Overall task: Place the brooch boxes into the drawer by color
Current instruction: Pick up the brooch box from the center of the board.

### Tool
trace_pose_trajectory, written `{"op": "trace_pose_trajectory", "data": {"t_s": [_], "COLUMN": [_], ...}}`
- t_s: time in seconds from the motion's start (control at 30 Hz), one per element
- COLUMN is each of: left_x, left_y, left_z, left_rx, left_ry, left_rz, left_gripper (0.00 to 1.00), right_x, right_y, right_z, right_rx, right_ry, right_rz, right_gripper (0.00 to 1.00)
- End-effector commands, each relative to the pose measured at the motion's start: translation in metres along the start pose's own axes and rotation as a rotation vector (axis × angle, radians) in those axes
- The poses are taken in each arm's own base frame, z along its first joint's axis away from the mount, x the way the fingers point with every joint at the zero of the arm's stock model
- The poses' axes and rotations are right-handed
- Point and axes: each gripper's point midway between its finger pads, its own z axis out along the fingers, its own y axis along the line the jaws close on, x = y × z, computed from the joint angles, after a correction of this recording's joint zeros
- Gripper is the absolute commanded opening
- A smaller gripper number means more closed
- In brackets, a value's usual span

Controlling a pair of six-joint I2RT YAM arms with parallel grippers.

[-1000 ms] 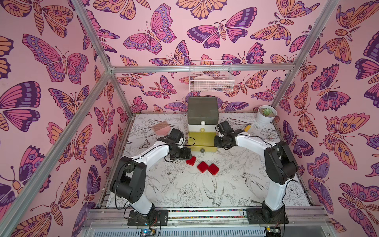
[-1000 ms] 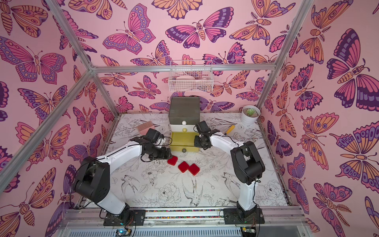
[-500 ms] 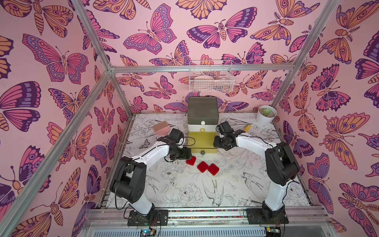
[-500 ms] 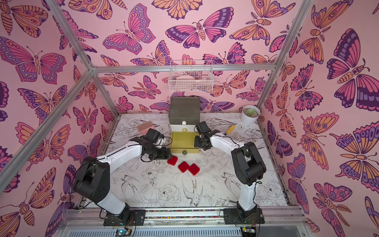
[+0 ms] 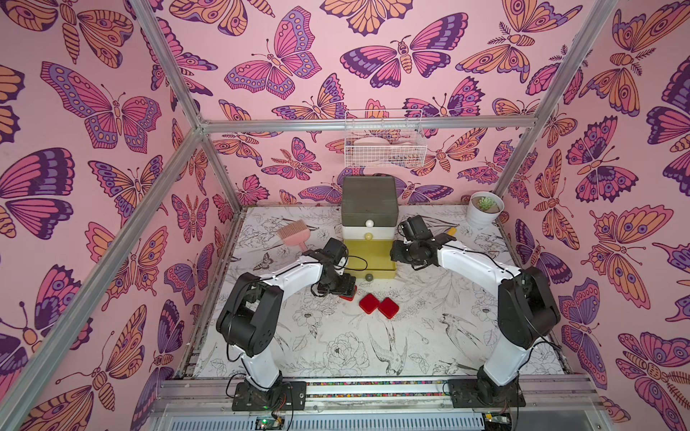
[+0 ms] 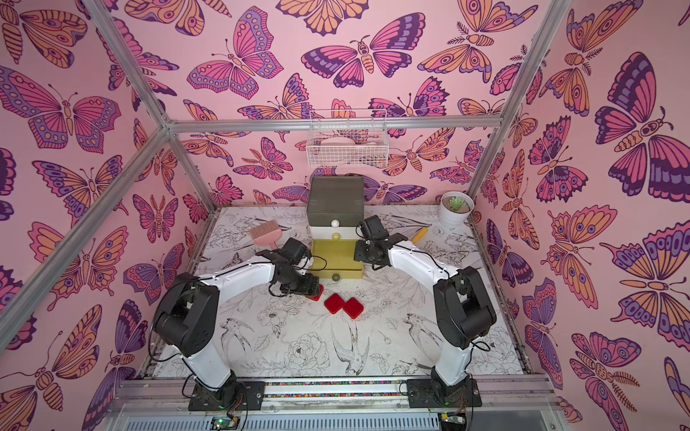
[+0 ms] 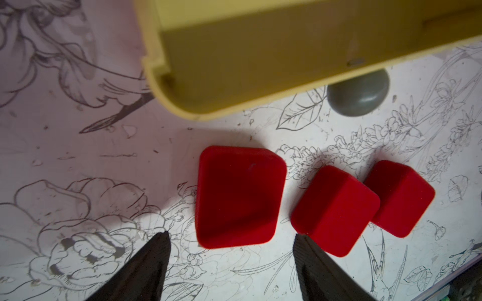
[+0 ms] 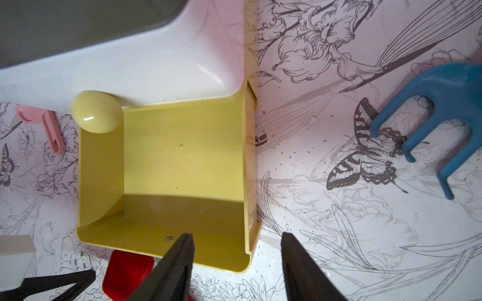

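Item: red box [image 7: 238, 195], flat mid-bench, just short of the open, empty yellow drawer [image 7: 260, 52].
Bearing: straight ahead of your left claw [image 7: 230, 237], whose jaws are apart and empty, flanking its near edge.
Shape: squarish, no long axis.
Neighbour: second box [image 7: 335, 208] crowds one finger.
Right claw [image 8: 235, 234]: apart, empty, over the drawer.

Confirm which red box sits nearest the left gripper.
The lone red box, under the open left gripper; the other two sit paired, farther off.

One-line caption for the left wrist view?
Open left gripper over one red box, two more alongside, near the open yellow drawer.
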Motion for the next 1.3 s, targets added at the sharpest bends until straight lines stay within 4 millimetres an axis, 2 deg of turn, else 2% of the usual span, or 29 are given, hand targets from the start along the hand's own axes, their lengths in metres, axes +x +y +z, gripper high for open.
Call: {"op": "trace_pose_trajectory", "data": {"t_s": [0.0,0.43,0.47,0.57,0.83,0.93,1.03,1.1,1.2,1.27], "left_x": [-0.001,0.005,0.005,0.006,0.014,0.017,0.016,0.012,0.004,-0.006], "left_y": [0.004,0.003,0.003,0.006,0.011,0.009,0.003,-0.005,-0.028,-0.039], "left_z": [0.005,0.025,0.026,0.027,0.025,0.013,-0.011,-0.038,-0.074,-0.091], "left_rx": [-0.04,-0.073,-0.075,-0.089,-0.12,-0.123,-0.11,-0.085,-0.002,0.041], "left_ry": [0.012,0.06,0.062,0.065,0.086,0.077,0.045,0.021,-0.024,-0.071], "left_rz": [0.035,0.053,0.053,0.05,0.048,0.06,0.076,0.065,0.066,0.057], "left_gripper": [0.8,0.77,0.77,0.65,0.63,0.61,0.57,0.58,0.59,0.59], "right_x": [-0.001,0.002,0.002,0.003,0.002,0.002,0.003,0.004,0.005,0.006], "right_y": [-0.008,-0.013,-0.013,-0.013,-0.014,-0.013,-0.014,-0.014,-0.013,-0.013], "right_z": [-0.008,-0.005,-0.005,-0.004,-0.004,-0.004,-0.003,-0.002,0.001,0.003], "right_rx": [0.022,0.028,0.028,0.028,0.027,0.026,0.027,0.023,0.016,0.011], "right_ry": [-0.011,0.003,0.003,0.004,0.004,0.002,0.003,0.003,0.003,0.003], "right_rz": [0.009,0.017,0.017,0.016,0.023,0.02,0.022,0.025,0.034,0.042], "right_gripper": [0.59,0.59,0.59,0.59,0.59,0.59,0.59,0.59,0.59,0.59]}}
